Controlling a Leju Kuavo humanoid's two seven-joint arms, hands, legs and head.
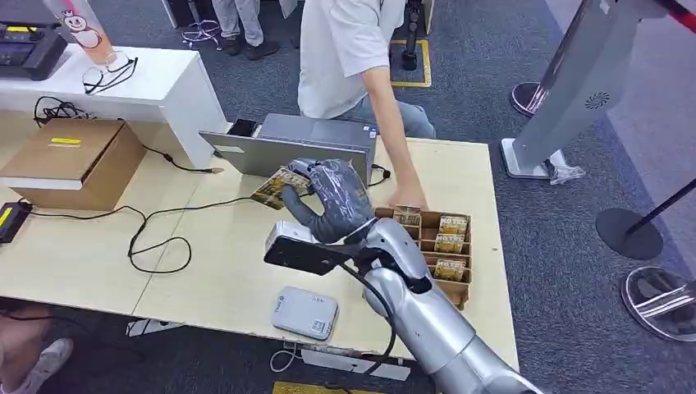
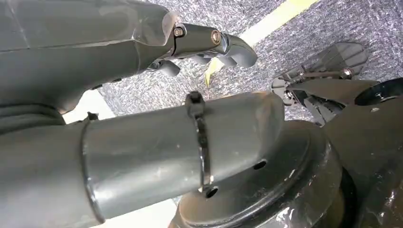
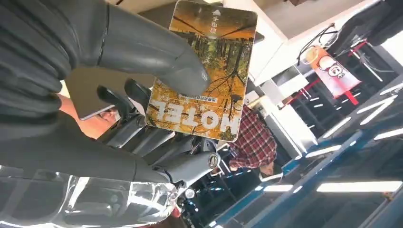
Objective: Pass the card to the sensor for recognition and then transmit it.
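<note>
My right hand [image 1: 335, 197] is raised over the middle of the light wooden table [image 1: 82, 254] and pinches an orange HOTEL card [image 1: 277, 187]. In the right wrist view the thumb [image 3: 147, 54] presses on the card [image 3: 209, 80], with the darker fingers behind it. The grey-white sensor pad [image 1: 305, 313] lies flat near the table's front edge, below and nearer than the hand. My left hand [image 2: 209, 45] hangs over grey carpet and holds nothing, its fingers loosely bent.
A brown card box [image 1: 462, 283] with several HOTEL cards sits right of my hand; a person's hand [image 1: 408, 197] reaches into its far end. A laptop [image 1: 279, 152] stands just behind the card. Black cables [image 1: 156, 238] and a cardboard box [image 1: 74, 160] lie to the left.
</note>
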